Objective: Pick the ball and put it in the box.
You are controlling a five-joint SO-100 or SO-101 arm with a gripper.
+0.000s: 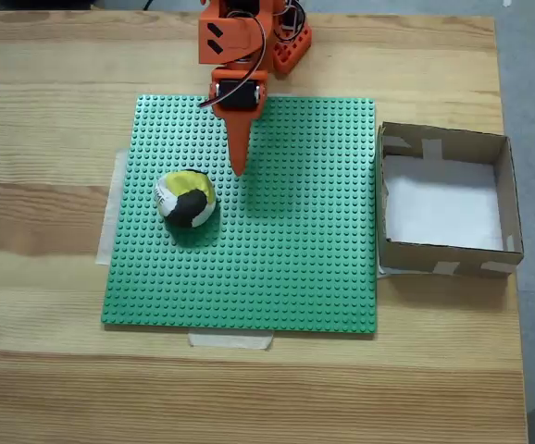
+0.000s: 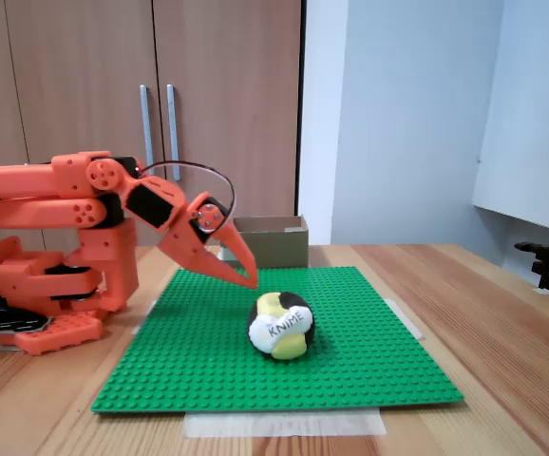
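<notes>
The ball, patched yellow, black and white, rests on the left half of a green studded baseplate. In the side-on fixed view the ball shows dark lettering on a white patch. My orange gripper hangs just behind and to the right of the ball in the top-down fixed view, apart from it. Its fingers meet at one point, shut with nothing in them. From the side, the gripper slants down above the plate, left of the ball. The brown cardboard box stands right of the plate, white floor bare.
The arm's orange base sits at the back edge of the plate. The baseplate is taped to a wooden table. From the side, the box stands behind the plate, with cupboard doors beyond.
</notes>
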